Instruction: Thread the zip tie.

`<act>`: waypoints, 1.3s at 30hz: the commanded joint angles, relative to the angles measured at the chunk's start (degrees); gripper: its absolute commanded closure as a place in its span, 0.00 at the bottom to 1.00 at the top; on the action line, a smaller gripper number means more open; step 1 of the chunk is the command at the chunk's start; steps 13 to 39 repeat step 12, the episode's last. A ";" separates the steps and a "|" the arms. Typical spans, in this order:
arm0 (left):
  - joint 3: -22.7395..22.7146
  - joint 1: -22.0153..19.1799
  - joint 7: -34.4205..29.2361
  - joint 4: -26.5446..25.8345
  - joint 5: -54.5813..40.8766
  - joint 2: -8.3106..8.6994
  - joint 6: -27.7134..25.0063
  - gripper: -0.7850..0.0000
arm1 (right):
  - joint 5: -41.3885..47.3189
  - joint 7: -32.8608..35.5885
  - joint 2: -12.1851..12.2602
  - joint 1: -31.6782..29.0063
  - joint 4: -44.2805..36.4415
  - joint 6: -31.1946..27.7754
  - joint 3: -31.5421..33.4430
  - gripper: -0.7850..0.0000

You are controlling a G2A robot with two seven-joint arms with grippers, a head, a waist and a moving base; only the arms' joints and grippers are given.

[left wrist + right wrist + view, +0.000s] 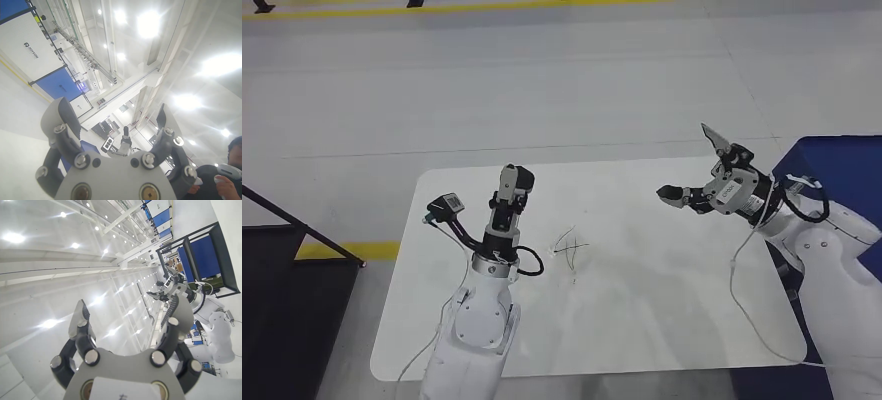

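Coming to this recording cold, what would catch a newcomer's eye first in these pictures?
The left pincer and the right pincer strike first: both are open, empty and pointing upward, away from the work. Below them, the thin dark zip tie lies loose near the middle of the white rounded tabletop.

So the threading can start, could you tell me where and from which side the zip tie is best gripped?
Probably near a free end of the zip tie, coming straight down from above: it lies flat on the table as thin crossing strands.
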 commanded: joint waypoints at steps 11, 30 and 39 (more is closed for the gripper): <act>0.00 0.00 0.00 0.00 0.00 0.00 0.00 0.00 | 0.00 0.00 0.00 0.00 0.00 0.00 0.00 0.00; 0.00 0.00 0.00 0.00 0.00 0.00 0.00 0.00 | 0.00 0.00 0.00 0.00 0.00 0.00 0.00 0.00; 0.00 0.00 0.00 0.00 0.00 0.00 0.00 0.00 | 0.00 0.00 0.00 0.00 0.00 0.00 0.00 0.00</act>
